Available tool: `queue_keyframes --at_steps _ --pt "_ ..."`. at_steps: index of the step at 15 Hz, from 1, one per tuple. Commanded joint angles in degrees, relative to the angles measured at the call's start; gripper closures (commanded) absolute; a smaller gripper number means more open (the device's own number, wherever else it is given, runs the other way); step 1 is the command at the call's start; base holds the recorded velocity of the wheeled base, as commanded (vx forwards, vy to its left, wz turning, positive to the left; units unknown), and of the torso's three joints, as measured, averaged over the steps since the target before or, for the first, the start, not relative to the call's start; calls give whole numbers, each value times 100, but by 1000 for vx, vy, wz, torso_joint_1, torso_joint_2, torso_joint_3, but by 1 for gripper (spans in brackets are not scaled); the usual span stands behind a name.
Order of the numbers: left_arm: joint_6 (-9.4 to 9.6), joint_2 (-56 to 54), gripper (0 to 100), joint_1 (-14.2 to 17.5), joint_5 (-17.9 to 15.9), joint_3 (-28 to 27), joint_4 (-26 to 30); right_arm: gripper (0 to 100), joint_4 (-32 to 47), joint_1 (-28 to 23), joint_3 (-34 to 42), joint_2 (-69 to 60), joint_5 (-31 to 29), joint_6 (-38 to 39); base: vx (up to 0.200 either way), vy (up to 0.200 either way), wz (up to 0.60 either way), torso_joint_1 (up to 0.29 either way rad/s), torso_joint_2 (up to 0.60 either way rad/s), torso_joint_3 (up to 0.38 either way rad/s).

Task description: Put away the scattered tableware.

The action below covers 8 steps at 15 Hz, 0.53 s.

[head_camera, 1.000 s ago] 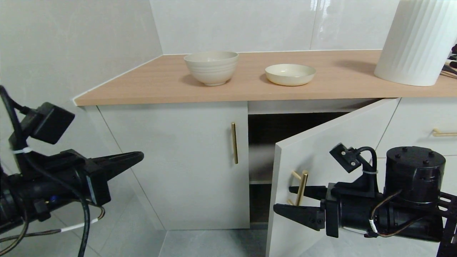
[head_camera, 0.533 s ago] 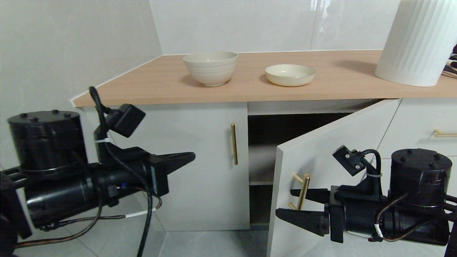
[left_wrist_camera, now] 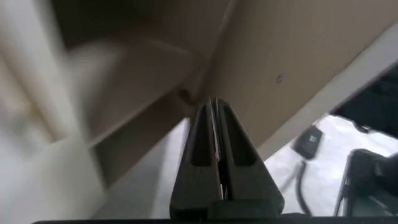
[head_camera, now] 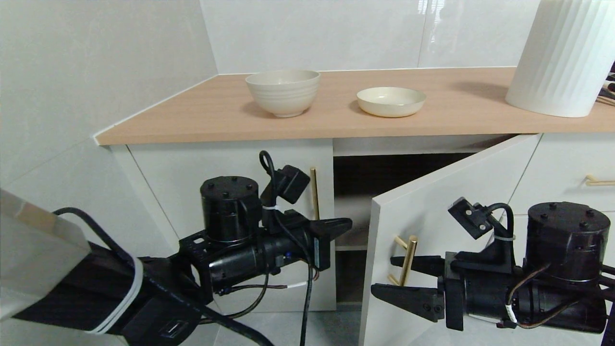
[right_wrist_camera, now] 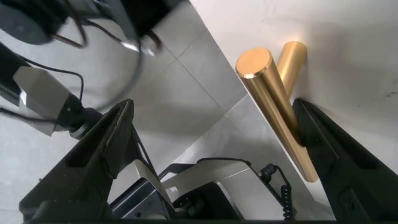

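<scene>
A cream ribbed bowl (head_camera: 282,91) and a shallow cream dish (head_camera: 390,101) stand on the wooden countertop (head_camera: 192,120). Below them, the right cabinet door (head_camera: 432,202) hangs partly open. My right gripper (head_camera: 383,275) (right_wrist_camera: 211,118) is open, with its fingers on either side of that door's gold handle (head_camera: 405,257) (right_wrist_camera: 273,106) and one finger close against it. My left gripper (head_camera: 349,222) (left_wrist_camera: 214,109) is shut on nothing. It sits in front of the dark cabinet opening (head_camera: 375,173) and points at the shelf inside (left_wrist_camera: 124,81).
A tall white ribbed container (head_camera: 562,57) stands at the counter's right end. The shut left door has a gold handle (head_camera: 314,192), and another handle (head_camera: 598,180) shows far right. Tiled walls close off the left side and the back, with grey floor below.
My left arm has swung from the far left across to the cabinet opening. The right gripper has stayed at the door handle.
</scene>
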Motion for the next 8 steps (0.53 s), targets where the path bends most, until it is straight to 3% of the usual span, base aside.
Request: queue_keyframes --at_steps 1,8 --pt "-12 387 100 -169 1 -433 156 0 13 -2 -9 11 -32 -2 0 0 0 0 0 0" --pt "-30 483 100 -547 10 -564 261 0 13 -108 -18 46 -41 -63 0 0 0 0 0 0"
